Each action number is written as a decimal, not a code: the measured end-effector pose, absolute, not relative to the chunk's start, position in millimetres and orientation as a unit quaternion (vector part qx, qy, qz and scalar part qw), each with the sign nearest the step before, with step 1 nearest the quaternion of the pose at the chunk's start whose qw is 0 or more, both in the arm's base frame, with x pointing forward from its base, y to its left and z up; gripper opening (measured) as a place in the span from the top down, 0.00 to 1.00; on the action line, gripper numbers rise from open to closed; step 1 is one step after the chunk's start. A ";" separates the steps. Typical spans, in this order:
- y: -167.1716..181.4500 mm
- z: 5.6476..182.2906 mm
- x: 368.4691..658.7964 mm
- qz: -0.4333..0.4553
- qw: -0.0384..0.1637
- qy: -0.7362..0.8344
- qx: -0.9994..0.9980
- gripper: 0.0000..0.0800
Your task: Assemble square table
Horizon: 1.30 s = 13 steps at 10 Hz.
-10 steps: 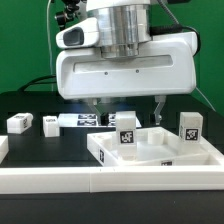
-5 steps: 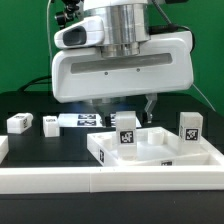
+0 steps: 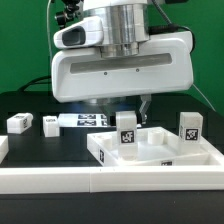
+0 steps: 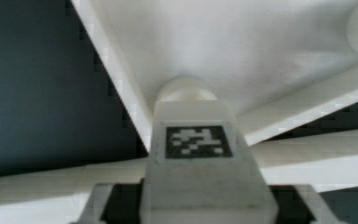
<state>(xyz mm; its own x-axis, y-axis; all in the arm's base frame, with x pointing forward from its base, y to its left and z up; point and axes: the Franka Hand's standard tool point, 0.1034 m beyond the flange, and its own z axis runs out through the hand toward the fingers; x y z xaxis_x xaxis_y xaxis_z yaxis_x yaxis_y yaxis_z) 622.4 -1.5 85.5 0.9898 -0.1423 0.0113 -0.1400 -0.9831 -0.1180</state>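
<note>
The white square table top (image 3: 108, 157), with a raised rim, lies at the front of the black surface. A white tagged leg (image 3: 126, 130) stands upright at the top's near corner, toward the exterior view's left. My gripper (image 3: 122, 110) hangs straight over this leg, and its fingers press the leg's two sides. In the wrist view the leg (image 4: 197, 135) fills the gap between my gripper's (image 4: 202, 200) dark pads, with the table top (image 4: 247, 55) beyond it. A second leg (image 3: 190, 127) stands at the top's corner toward the exterior view's right.
Two more small tagged legs (image 3: 18, 122) (image 3: 50, 124) lie on the black surface at the exterior view's left. The marker board (image 3: 82, 120) lies behind them. A long white rail (image 3: 90, 185) runs along the front edge.
The fingers have moved inward from a wide opening until they meet the sides of the leg. The arm and the parts have stayed in place.
</note>
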 end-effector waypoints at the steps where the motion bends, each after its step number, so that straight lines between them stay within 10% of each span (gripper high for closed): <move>1: -1.6 85.3 622.4 -0.009 0.059 0.107 -0.992 0.64; 13: 6.6 83.3 616.0 0.001 0.068 0.644 -0.762 0.64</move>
